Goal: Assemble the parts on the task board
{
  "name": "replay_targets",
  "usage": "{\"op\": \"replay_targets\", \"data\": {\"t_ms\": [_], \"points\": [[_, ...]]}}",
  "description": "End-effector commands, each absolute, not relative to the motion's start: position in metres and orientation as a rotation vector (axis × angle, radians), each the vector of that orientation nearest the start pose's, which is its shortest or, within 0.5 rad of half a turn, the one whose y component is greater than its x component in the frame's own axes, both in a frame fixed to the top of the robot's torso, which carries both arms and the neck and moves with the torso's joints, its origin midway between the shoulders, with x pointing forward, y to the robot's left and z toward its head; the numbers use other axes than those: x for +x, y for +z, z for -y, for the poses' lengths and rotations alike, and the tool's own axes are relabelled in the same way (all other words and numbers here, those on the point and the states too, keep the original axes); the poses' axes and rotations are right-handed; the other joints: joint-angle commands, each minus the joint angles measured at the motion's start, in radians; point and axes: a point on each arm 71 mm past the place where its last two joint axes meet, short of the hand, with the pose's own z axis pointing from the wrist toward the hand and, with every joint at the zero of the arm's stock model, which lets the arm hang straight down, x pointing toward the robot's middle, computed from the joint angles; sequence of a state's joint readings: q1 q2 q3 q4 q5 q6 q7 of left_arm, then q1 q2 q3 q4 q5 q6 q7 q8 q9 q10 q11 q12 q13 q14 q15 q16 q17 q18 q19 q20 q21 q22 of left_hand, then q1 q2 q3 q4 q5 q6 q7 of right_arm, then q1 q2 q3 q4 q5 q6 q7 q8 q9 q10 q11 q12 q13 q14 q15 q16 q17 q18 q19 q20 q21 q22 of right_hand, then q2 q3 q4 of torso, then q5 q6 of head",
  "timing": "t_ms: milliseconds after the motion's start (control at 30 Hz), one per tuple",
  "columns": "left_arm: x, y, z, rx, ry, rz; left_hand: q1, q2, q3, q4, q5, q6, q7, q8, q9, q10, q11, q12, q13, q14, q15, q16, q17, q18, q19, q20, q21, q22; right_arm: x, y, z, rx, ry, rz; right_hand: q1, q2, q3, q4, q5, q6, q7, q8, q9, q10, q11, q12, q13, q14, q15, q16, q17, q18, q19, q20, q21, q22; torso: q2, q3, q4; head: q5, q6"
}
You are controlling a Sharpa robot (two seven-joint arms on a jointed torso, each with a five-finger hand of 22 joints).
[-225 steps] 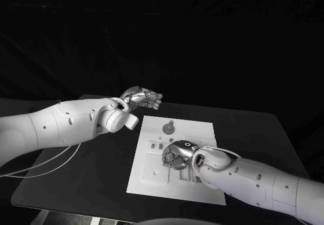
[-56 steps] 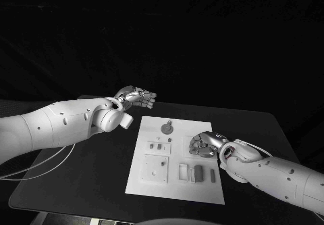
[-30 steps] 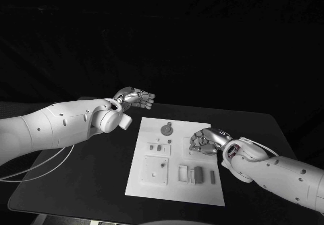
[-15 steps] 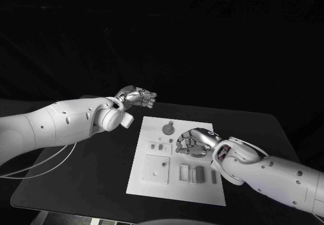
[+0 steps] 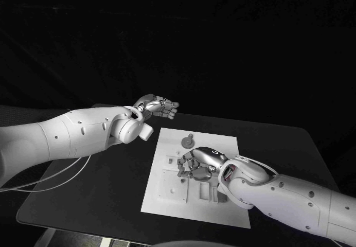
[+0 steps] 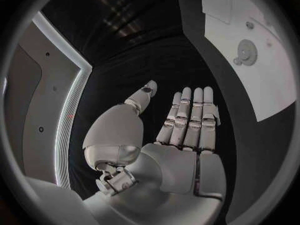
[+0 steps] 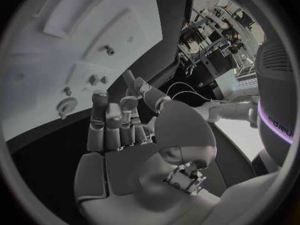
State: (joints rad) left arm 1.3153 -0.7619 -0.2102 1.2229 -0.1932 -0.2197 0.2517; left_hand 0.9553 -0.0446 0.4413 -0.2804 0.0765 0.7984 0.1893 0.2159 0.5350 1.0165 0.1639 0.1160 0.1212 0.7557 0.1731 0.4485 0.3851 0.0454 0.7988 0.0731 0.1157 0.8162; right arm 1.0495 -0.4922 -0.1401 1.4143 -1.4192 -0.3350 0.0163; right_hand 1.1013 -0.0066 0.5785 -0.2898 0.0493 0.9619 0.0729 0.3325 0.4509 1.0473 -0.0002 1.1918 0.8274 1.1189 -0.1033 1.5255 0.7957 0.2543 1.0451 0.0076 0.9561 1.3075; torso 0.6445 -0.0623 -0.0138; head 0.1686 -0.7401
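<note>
**Right hand back over the middle of the board, nothing in it**

The silver right hand (image 5: 199,163) hangs over the centre of the flat white rectangular task board (image 5: 172,198), fingers loosely curled and apart, nothing held as far as I can see; the right wrist view shows them (image 7: 103,116) curled and empty above the plate. The silver left hand (image 5: 159,107) floats off the board's far left corner, fingers extended side by side, also empty. The small round grey part (image 5: 189,138) sits near the board's far edge. Compared with half a second ago, the right hand has slid a bit left and nearer, now covering part of the small plate with pegs it sat beside.
</note>
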Motion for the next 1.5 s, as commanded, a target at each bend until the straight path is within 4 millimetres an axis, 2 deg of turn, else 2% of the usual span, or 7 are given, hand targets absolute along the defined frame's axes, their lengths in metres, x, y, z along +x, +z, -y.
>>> {"op": "replay_targets", "data": {"t_ms": [33, 167, 267, 900, 1100, 1267, 1500], "points": [[0.540, -0.198, -0.256, -0.914, -1.218, -1.623, 0.009, 0.001, -0.007, 0.001, 0.000, 0.002, 0.000, 0.005, -0.001, 0.009, -0.001, -0.007, -0.001, 0.001, 0.000, -0.007, 0.002, 0.021, -0.007, 0.000, -0.001, 0.002, 0.421, -0.286, 0.038, -0.376, 1.018, -1.824, -0.004, 0.005, 0.006, -0.001, 0.003, 0.038, 0.033, 0.001, 0.007, -0.001, -0.005, -0.006, -0.001, -0.003, -0.005, 0.001, -0.002, 0.008, 0.000, -0.003, 0.004, 0.015, 0.002, 0.0005, 0.0006, 0.004, -0.005], [0.540, -0.198, -0.255, -0.912, -1.221, -1.622, 0.009, 0.000, -0.007, 0.001, 0.000, 0.002, -0.001, 0.005, -0.002, 0.009, -0.002, -0.007, -0.002, 0.000, 0.000, -0.007, 0.002, 0.020, -0.007, 0.000, -0.001, 0.002, 0.415, -0.294, 0.033, -0.396, 1.023, -1.844, -0.005, 0.007, 0.007, -0.001, 0.003, 0.036, 0.033, 0.000, 0.006, -0.003, -0.005, -0.007, -0.001, -0.004, -0.005, 0.001, -0.002, 0.008, -0.001, -0.003, 0.004, 0.015, 0.001, 0.0006, 0.0012, 0.004, -0.007], [0.541, -0.198, -0.254, -0.910, -1.219, -1.621, 0.010, -0.001, -0.008, 0.001, 0.000, 0.002, -0.002, 0.005, -0.002, 0.009, -0.003, -0.007, -0.003, 0.000, -0.001, -0.008, 0.003, 0.019, -0.011, 0.001, -0.003, 0.002, 0.412, -0.296, 0.029, -0.405, 1.026, -1.844, -0.005, 0.008, 0.007, -0.001, 0.003, 0.036, 0.034, 0.000, 0.006, -0.003, -0.004, -0.007, -0.001, -0.005, -0.005, 0.001, -0.002, 0.008, -0.001, -0.003, 0.004, 0.015, 0.002, 0.0006, 0.0004, -0.002, -0.017], [0.541, -0.198, -0.247, -0.909, -1.231, -1.626, 0.010, 0.001, -0.008, 0.002, 0.000, 0.002, -0.002, 0.006, -0.003, 0.010, -0.003, -0.008, -0.004, 0.000, -0.001, -0.009, 0.004, 0.017, -0.014, 0.001, -0.004, 0.002, 0.404, -0.313, 0.015, -0.491, 0.985, -1.831, -0.004, 0.005, 0.008, -0.003, 0.003, 0.035, 0.034, 0.000, 0.007, -0.003, -0.004, -0.005, 0.001, -0.004, -0.005, 0.006, 0.000, 0.008, 0.001, -0.004, 0.008, 0.016, 0.001, 0.0018, -0.0001, 0.010, -0.029], [0.542, -0.198, -0.247, -0.910, -1.230, -1.626, 0.010, 0.001, -0.009, 0.002, 0.000, 0.002, -0.002, 0.006, -0.003, 0.010, -0.003, -0.008, -0.005, 0.000, 0.000, -0.010, 0.004, 0.017, -0.014, 0.001, -0.004, 0.003, 0.406, -0.315, 0.015, -0.498, 0.972, -1.832, -0.002, 0.003, 0.009, -0.003, 0.003, 0.036, 0.033, 0.000, 0.007, -0.003, -0.005, -0.004, 0.002, -0.004, -0.005, 0.007, 0.001, 0.008, 0.003, -0.005, 0.010, 0.017, 0.001, 0.0041, -0.0010, 0.015, -0.028], [0.542, -0.198, -0.246, -0.909, -1.233, -1.628, 0.010, 0.001, -0.009, 0.002, 0.000, 0.002, -0.002, 0.006, -0.003, 0.010, -0.003, -0.008, -0.005, 0.000, 0.000, -0.010, 0.004, 0.017, -0.015, 0.001, -0.004, 0.003, 0.407, -0.318, 0.014, -0.505, 0.961, -1.832, -0.001, 0.002, 0.010, -0.003, 0.003, 0.036, 0.033, 0.000, 0.007, -0.003, -0.005, -0.004, 0.002, -0.004, -0.006, 0.008, 0.001, 0.008, 0.004, -0.006, 0.010, 0.017, 0.001, 0.0028, -0.0015, 0.011, -0.019], [0.542, -0.198, -0.247, -0.909, -1.231, -1.628, 0.010, 0.001, -0.009, 0.002, 0.000, 0.002, -0.003, 0.006, -0.003, 0.010, -0.004, -0.008, -0.006, 0.000, 0.000, -0.010, 0.004, 0.017, -0.015, 0.001, -0.004, 0.003, 0.406, -0.321, 0.014, -0.510, 0.956, -1.835, 0.000, 0.001, 0.010, -0.003, 0.003, 0.036, 0.033, 0.000, 0.008, -0.002, -0.005, -0.004, 0.002, -0.003, -0.006, 0.009, 0.002, 0.008, 0.004, -0.006, 0.011, 0.017, 0.002, 0.0030, -0.0012, 0.017, -0.027]]}}
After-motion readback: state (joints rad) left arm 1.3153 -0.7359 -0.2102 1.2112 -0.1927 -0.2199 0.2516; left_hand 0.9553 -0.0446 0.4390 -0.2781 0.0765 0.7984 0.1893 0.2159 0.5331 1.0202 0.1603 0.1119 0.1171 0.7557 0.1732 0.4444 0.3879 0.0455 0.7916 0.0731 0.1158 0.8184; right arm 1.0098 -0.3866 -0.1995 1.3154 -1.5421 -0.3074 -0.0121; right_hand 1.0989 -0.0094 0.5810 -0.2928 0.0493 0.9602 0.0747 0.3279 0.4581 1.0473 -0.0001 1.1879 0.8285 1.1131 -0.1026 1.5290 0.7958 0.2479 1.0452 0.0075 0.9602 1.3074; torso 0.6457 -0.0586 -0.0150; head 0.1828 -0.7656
